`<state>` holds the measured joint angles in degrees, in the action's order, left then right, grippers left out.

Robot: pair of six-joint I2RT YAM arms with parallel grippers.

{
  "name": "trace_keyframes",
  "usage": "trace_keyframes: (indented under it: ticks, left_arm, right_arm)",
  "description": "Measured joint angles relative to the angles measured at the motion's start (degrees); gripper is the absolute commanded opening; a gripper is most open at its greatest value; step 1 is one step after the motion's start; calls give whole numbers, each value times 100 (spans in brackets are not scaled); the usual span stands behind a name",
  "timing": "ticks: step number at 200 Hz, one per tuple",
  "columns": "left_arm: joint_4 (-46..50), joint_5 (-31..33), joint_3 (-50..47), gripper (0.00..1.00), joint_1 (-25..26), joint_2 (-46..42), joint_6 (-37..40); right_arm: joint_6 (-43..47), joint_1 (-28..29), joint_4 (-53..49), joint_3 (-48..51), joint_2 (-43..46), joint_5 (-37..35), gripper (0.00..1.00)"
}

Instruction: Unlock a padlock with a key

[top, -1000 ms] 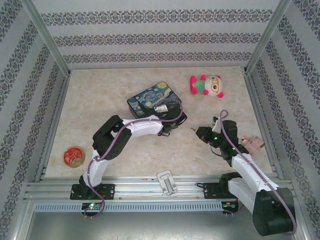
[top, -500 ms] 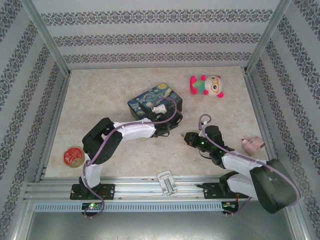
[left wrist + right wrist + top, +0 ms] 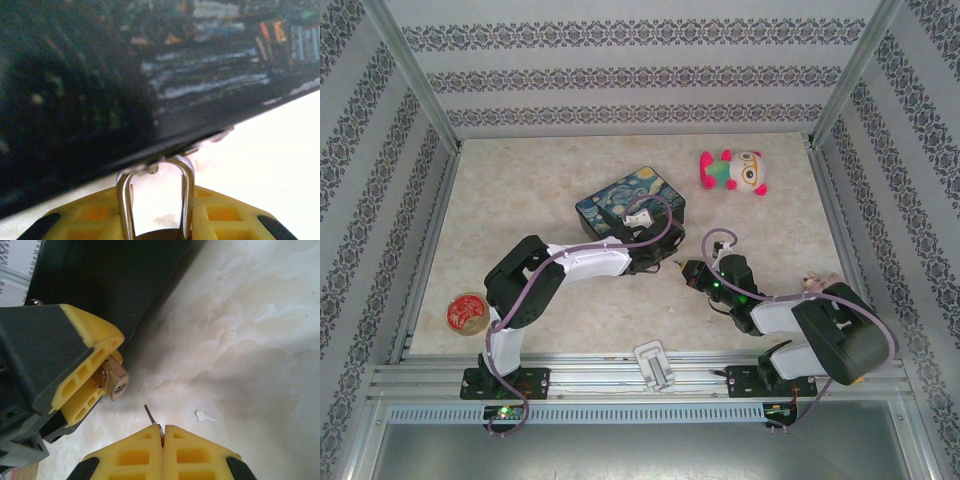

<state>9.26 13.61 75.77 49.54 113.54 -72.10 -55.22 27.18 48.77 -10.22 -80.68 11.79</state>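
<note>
Key [image 3: 150,415] pinched in the right hand [image 3: 161,428] has edged nearer the padlock [image 3: 118,383] clamped in the left hand [image 3: 101,376].

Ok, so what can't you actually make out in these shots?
Left wrist view: the padlock body is cut off by the bottom edge, below its shackle.
Left wrist view: the tin is too close, its painting a blur.
Right wrist view: most of the key is hidden inside the shut right claw.
Top view: key-to-keyhole alignment is too small to judge.

R gripper [image 3: 687,272] w/ key [image 3: 150,415], closer to padlock [image 3: 116,381]
</note>
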Motion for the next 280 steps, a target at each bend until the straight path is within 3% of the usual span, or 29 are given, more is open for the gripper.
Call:
trace_keyframes:
  ticks: [73, 103, 280]
  left_arm:
    - [-195, -225, -2, 0, 0, 33, -262]
    - [-208, -249, -2, 0, 0, 37, -361]
    - [-601, -289, -232, 0, -17, 87, -942]
  right_arm:
    - [-538, 7, 2098, 15, -1596, -39, 0]
    - [-616, 109, 2514, 116, -1727, -162, 0]
    - [-662, 118, 2732, 348, -1462, -407, 0]
